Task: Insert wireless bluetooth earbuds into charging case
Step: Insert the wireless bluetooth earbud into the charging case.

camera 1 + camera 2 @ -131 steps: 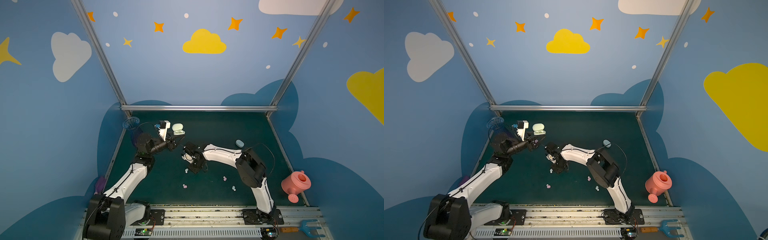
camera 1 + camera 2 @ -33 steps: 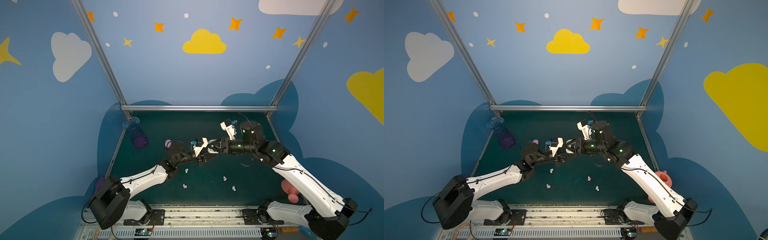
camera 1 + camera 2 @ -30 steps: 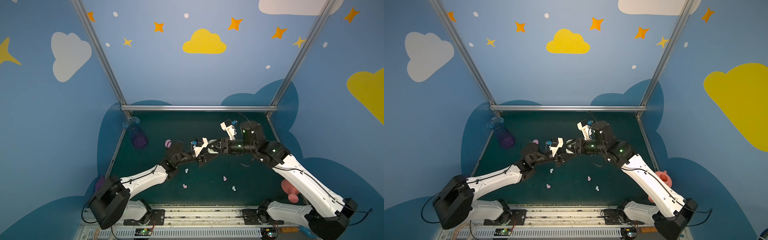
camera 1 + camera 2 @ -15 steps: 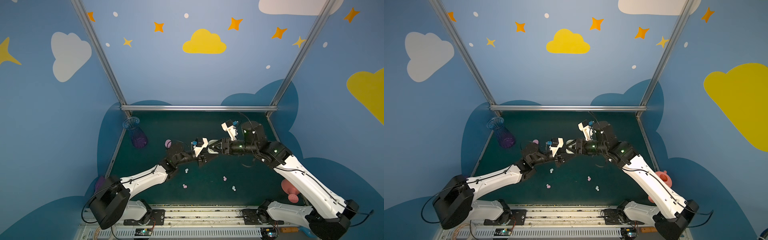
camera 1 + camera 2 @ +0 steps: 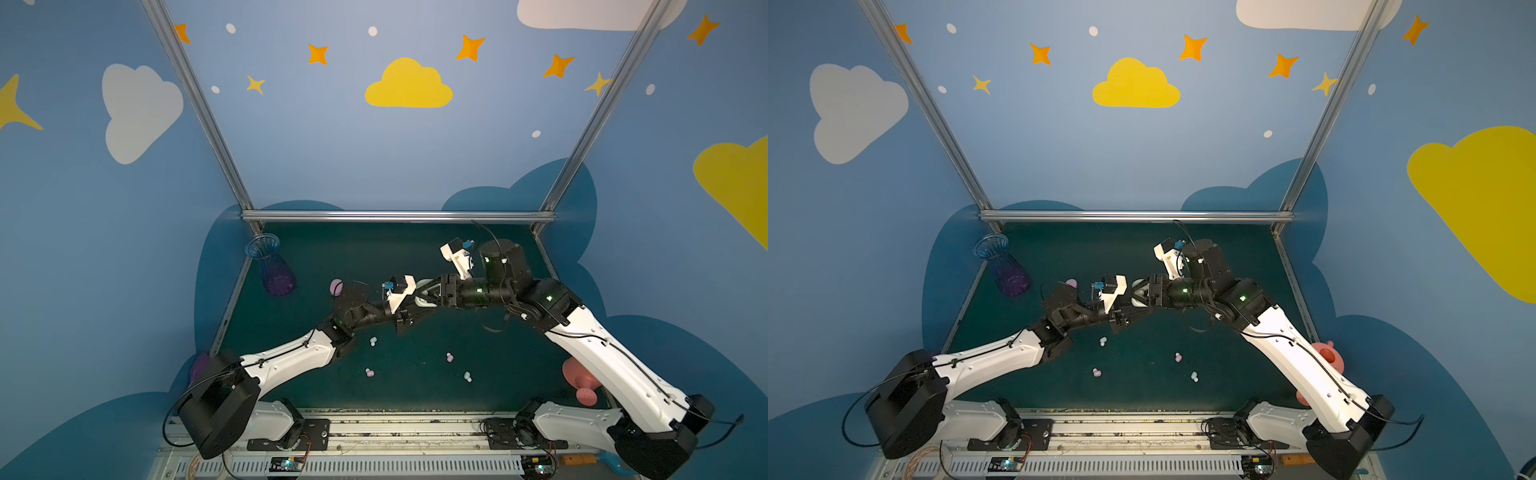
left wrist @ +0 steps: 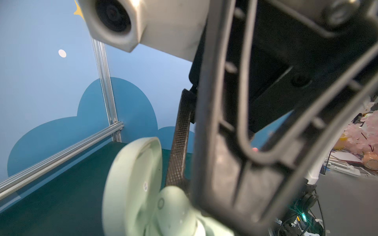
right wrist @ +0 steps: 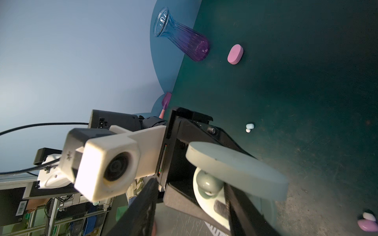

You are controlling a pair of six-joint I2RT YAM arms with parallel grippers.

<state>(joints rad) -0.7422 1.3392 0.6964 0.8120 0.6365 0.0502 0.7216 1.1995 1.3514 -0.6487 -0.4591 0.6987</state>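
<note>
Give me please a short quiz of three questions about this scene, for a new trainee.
1. True or false: the green case, held up in the air between the two arms, has its lid shut.
2. Choose one: what colour is the shut case lying on the mat? A pink, B yellow, C black.
3. Count: how many loose buds can you see on the mat in a top view?

Key: 1 false, the lid stands open; 2 A; 3 four.
</note>
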